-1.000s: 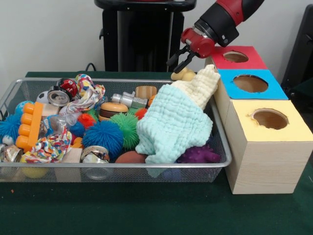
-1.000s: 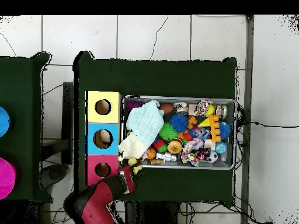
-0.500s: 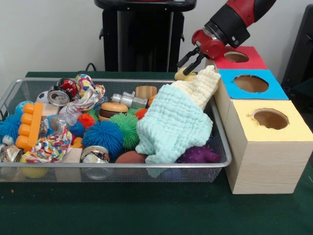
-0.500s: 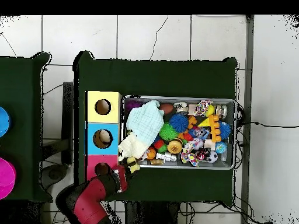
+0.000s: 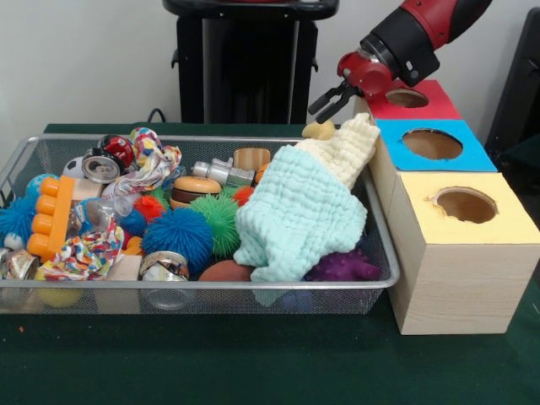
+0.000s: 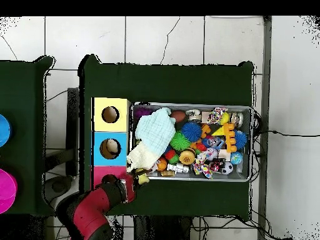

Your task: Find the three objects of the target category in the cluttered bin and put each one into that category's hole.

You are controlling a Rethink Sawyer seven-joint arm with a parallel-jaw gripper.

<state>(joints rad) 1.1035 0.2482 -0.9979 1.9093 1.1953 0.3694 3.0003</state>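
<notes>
The bin (image 5: pixel 202 288) of silver wire mesh is full of toys, balls, cans and rope knots; it also shows in the overhead view (image 6: pixel 189 105). A mint and cream cloth (image 5: pixel 299 207) hangs over its right end. A small yellow object (image 5: pixel 319 130) lies at the bin's far right corner beside the cloth. Three wooden boxes with round holes stand right of the bin: red top (image 5: pixel 426 101), blue top (image 5: pixel 468 153), yellow top (image 5: pixel 506 221). My gripper (image 5: pixel 327 101) is open and empty, above the yellow object and next to the red box; it also shows in the overhead view (image 6: pixel 134 182).
The robot's black pedestal (image 5: pixel 245 59) stands behind the bin. In the overhead view the boxes line the bin's left end: yellow (image 6: pixel 100 115), blue (image 6: pixel 99 149), red (image 6: pixel 98 181). A tan thing shows inside the blue box's hole (image 6: pixel 111 149). Green cloth (image 5: pixel 253 363) covers the table.
My gripper has moved slightly right, still above the yellow object. The yellow object has shifted slightly right; the cloth stays where it was.
</notes>
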